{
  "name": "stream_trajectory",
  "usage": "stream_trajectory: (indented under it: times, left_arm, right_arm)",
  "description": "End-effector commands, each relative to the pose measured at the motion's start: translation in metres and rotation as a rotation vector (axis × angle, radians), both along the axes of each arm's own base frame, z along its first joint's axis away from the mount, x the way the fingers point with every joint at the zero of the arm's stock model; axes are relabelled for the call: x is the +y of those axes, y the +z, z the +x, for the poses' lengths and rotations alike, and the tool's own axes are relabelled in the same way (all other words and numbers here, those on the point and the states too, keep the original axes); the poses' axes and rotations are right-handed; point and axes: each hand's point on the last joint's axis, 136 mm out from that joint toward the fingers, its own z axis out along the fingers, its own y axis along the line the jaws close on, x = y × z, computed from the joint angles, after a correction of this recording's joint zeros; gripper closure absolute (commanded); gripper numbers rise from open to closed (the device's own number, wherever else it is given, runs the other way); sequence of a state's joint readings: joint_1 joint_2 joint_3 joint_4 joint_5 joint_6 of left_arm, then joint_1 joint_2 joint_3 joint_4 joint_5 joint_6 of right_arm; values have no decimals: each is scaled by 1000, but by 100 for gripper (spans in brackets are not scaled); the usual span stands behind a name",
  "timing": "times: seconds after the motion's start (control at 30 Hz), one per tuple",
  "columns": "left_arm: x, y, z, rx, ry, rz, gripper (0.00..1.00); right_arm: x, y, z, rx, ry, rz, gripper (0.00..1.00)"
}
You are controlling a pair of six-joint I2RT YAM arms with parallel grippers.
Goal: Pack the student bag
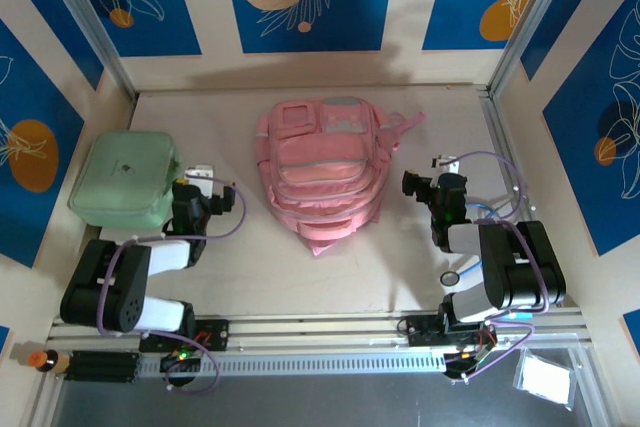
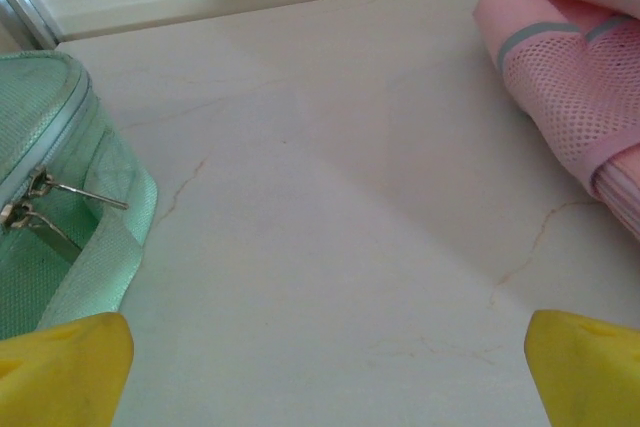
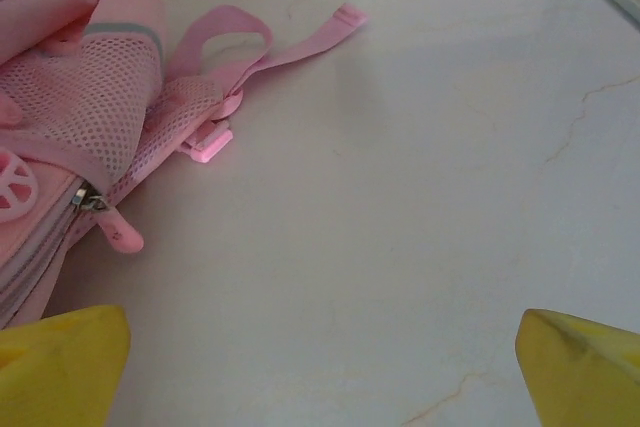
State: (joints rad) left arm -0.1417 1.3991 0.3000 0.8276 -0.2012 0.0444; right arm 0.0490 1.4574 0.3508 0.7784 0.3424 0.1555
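Surface [image 1: 420,267]: pale cream, marble-look, with thin brown veins running across it in both wrist views. An aluminium rail [image 1: 320,329] is running along its near edge, carrying both arm bases.

Room: cream walls [image 1: 400,7] are closing in the surface on three sides, bearing blue panels with white leaf line-drawings and orange or tan discs. Metal posts are standing in the two far corners.

Student bag [image 1: 322,172]: pink, lying flat at the middle of the surface toward the back, front pockets facing up, narrow end pointing to the near edge. One strap [image 3: 300,42] is trailing off its right side onto bare surface.

Mint-green case [image 1: 125,179]: lying at the left, well apart from the bag, zip pulls [image 2: 60,197] showing on its side.

Left claw [image 2: 325,362]: released, yellow fingers spread wide, nothing between them, hanging just beside the case.

Right claw [image 3: 320,362]: released likewise, hanging over bare surface right of the bag.
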Motion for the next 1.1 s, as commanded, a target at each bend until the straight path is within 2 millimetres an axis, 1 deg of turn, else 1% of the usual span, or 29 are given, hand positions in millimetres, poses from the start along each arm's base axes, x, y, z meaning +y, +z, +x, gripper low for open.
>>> stream_trajectory:
  times: [0.0,0.17,0.23,0.3,0.37,0.4,0.47,0.7,0.87,1.07]
  left_arm:
    - [0,11,16,-78,-27,-10,1]
    - [3,-2,22,-64,-10,-11,1]
    - [2,-4,23,-42,-17,-10,1]
    - [1,-6,27,-25,-20,-10,1]
    - [2,-5,27,-32,-19,-8,0]
    - [2,-6,27,-26,-17,-11,0]
    - [3,-4,26,-36,-15,-6,0]
    - [-1,-5,26,-32,-38,-5,0]
    - [-3,-8,30,-4,-70,-38,0]
    - [-1,-9,30,1,-71,-47,0]
  right_arm:
    - [4,22,9,-94,41,12,1]
    - [4,19,11,-81,47,21,1]
    - [-1,12,16,-86,17,19,1]
    - [1,8,17,-44,13,2,1]
    - [1,10,18,-68,15,2,1]
    - [0,8,16,-46,12,7,1]
    - [0,9,18,-57,14,6,1]
    - [0,9,17,-53,14,7,1]
    - [0,9,17,-52,15,7,1]
    - [0,10,17,-58,14,7,1]
